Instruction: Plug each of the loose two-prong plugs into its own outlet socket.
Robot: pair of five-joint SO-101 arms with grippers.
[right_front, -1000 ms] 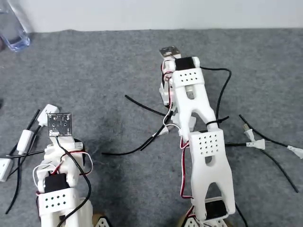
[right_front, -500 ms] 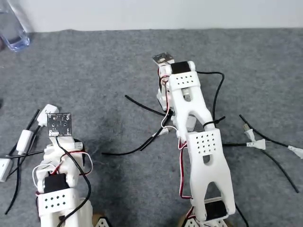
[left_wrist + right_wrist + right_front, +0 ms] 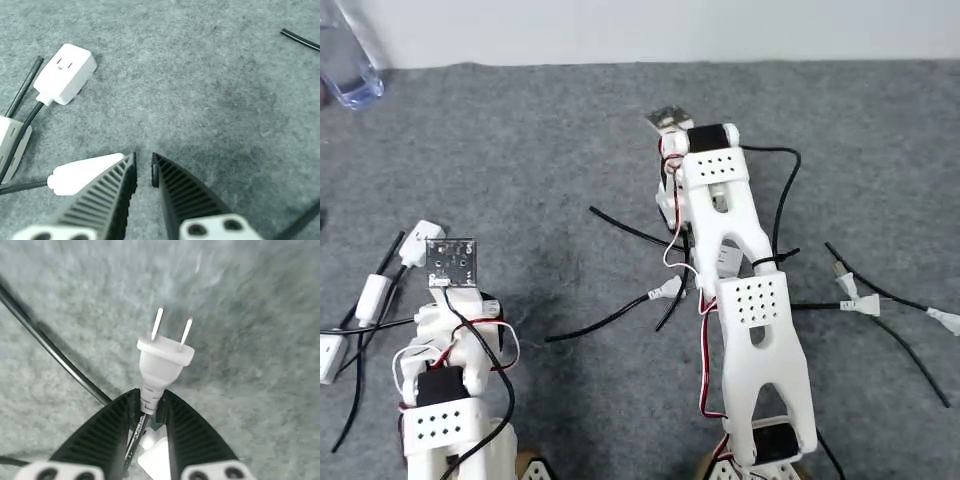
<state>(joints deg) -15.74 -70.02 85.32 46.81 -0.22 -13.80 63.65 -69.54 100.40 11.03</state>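
My right gripper (image 3: pixel 150 401) is shut on the neck of a white two-prong plug (image 3: pixel 164 357). The plug hangs above the grey carpet, prongs pointing away from me. In the high view a white plug (image 3: pixel 665 290) on a black cord lies beside the right arm (image 3: pixel 725 215). White outlet sockets (image 3: pixel 420 240) (image 3: pixel 372 296) lie at the left, by the left arm. My left gripper (image 3: pixel 143 162) is low over the carpet, shut on nothing. One socket (image 3: pixel 65 72) lies ahead of it and a white cord end (image 3: pixel 85 172) sits against one finger.
More loose plugs (image 3: pixel 847 290) (image 3: pixel 945 320) on black cords lie at the right. A black cable (image 3: pixel 50 347) crosses the carpet under the held plug. A clear bottle (image 3: pixel 345 65) stands at the back left corner. Black cords lie on the carpet between the two arms.
The right arm's wrist swung a little left, then back. The white plug and black cords beside it slid toward the front. The left arm moved slightly toward the right.
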